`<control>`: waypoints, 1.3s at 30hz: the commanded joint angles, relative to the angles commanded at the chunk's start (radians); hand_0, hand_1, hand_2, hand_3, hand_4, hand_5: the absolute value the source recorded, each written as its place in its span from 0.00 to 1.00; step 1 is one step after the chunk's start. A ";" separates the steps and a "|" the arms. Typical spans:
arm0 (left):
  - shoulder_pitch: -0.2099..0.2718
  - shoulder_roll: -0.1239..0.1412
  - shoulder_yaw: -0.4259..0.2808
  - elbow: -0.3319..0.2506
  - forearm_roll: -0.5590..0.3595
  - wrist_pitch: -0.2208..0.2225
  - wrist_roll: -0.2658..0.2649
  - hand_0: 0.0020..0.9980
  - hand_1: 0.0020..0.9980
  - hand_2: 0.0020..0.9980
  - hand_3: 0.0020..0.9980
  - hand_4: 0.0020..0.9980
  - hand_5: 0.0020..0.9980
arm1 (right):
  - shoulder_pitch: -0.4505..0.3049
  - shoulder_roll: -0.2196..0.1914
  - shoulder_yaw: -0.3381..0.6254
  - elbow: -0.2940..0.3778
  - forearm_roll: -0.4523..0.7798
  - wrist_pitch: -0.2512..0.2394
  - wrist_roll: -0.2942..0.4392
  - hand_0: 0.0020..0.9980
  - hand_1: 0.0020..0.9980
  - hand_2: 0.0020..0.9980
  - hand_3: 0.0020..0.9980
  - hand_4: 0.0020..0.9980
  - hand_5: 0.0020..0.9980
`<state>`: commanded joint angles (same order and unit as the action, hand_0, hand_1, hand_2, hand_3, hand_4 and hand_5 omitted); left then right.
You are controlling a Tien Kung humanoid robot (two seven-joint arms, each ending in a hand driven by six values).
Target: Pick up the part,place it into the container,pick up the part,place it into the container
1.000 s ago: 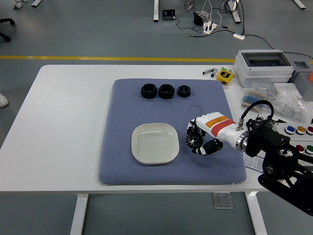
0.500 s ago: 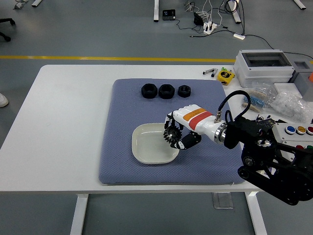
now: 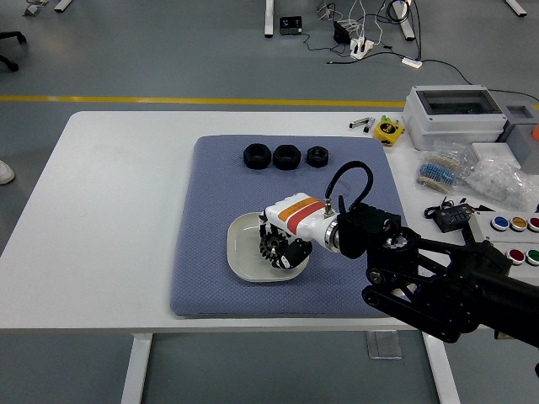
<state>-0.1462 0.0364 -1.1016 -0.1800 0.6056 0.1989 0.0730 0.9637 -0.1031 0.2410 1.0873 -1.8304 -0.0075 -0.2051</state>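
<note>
- My right hand point(image 3: 282, 240) reaches in from the right over the blue mat point(image 3: 210, 269) and sits above the white dish point(image 3: 240, 252).
- Its fingers curl around a black toothed gear point(image 3: 271, 246), so the hand is closed on that part and holds it over the inside of the dish.
- I cannot tell whether the gear touches the bottom of the dish or hangs just above it.
- The hand's white shell carries an orange and a red stripe, and a black cable loops up from the wrist.
- My black right arm point(image 3: 438, 290) stretches from the lower right corner across the mat's right edge.
- The dish lies on the near half of the mat, slightly left of the mat's middle; its left part is bare, its right part is hidden under my hand.
- Three more black parts stand in a row at the far side of the mat: a large nut point(image 3: 256, 156), a second large nut point(image 3: 286, 156) just beside it, and a smaller ring point(image 3: 317, 155) to the right.
- These three are well apart from the dish and from my hand.
- The mat lies on the white bench point(image 3: 109, 219).
- At the bench's right end there is a grey box with a clear lid point(image 3: 455, 114), a small yellow object point(image 3: 388, 130), clear bags of small pieces point(image 3: 505, 181) and a panel with coloured buttons point(image 3: 514, 227).
</note>
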 joint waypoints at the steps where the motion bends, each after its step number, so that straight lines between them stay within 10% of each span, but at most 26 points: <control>1: 0.000 0.000 0.000 0.000 0.001 0.000 0.000 0.72 0.61 0.64 0.57 0.62 0.70 | 0.001 0.006 -0.002 -0.005 -0.002 0.000 -0.001 0.37 0.57 0.76 0.86 0.99 0.28; 17: 0.005 0.002 -0.010 0.000 0.020 -0.001 0.006 0.72 0.60 0.64 0.57 0.62 0.70 | 0.001 -0.033 0.075 0.040 -0.027 -0.050 0.037 0.37 0.56 0.81 0.90 1.00 0.32; 26: 0.009 0.002 -0.013 0.000 0.023 0.000 0.006 0.72 0.60 0.64 0.57 0.62 0.70 | 0.008 -0.072 0.110 -0.076 -0.021 -0.043 0.035 0.37 0.56 0.79 0.84 1.00 0.32; 27: 0.010 0.001 -0.013 0.000 0.024 0.000 0.006 0.72 0.60 0.64 0.57 0.63 0.70 | 0.008 -0.075 0.109 -0.087 -0.018 -0.044 0.038 0.72 0.71 0.80 0.84 1.00 0.32; 39: 0.015 -0.001 -0.012 0.000 0.028 0.000 0.007 0.72 0.61 0.65 0.57 0.62 0.70 | -0.005 -0.106 0.087 -0.161 0.044 -0.053 0.094 0.85 0.77 0.80 0.81 1.00 0.31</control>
<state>-0.1313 0.0358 -1.1135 -0.1800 0.6340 0.1985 0.0803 0.9590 -0.2087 0.3278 0.9265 -1.7861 -0.0603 -0.1114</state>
